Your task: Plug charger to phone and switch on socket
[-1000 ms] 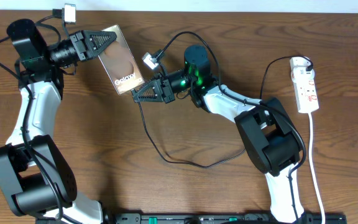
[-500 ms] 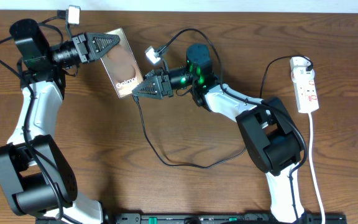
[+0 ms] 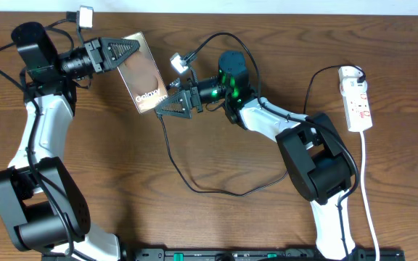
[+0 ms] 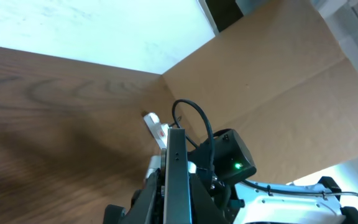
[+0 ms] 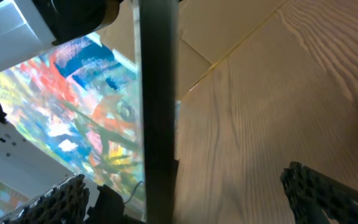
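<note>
Worktop: brown wood, both arms reaching toward the upper left-centre.

The socket, a white power strip w/ red switch marks, lies flat at the far right, well apart from both sets of fingers. Nothing touches it, so the switch step looks not yet done.

The phone is off the worktop at upper left, held tilted w/ its bronze back toward the overhead cam. The left fingers are clamped narrow on its upper end, and the left wrist view shows it edge-on betw. them. Prob. reason: holding it aloft keeps the lower end, where the port would be, free and steady for the other arm.

The right fingers sit at that lower end, spread wide and gripping nothing. In the right wrist view the pads stand far to either side of the phone's dark edge, w/ a colourful painted backdrop to its left.

The charger, a thin black cable, loops slack over the worktop from the socket side up to the phone's lower end. The slack means no pull at that end.

The plug tip is hidden by the fingers, so whether it is seated can't be told. Judgement: the plug-in is approx. done or needs a check, and the socket switch comes after.
</note>
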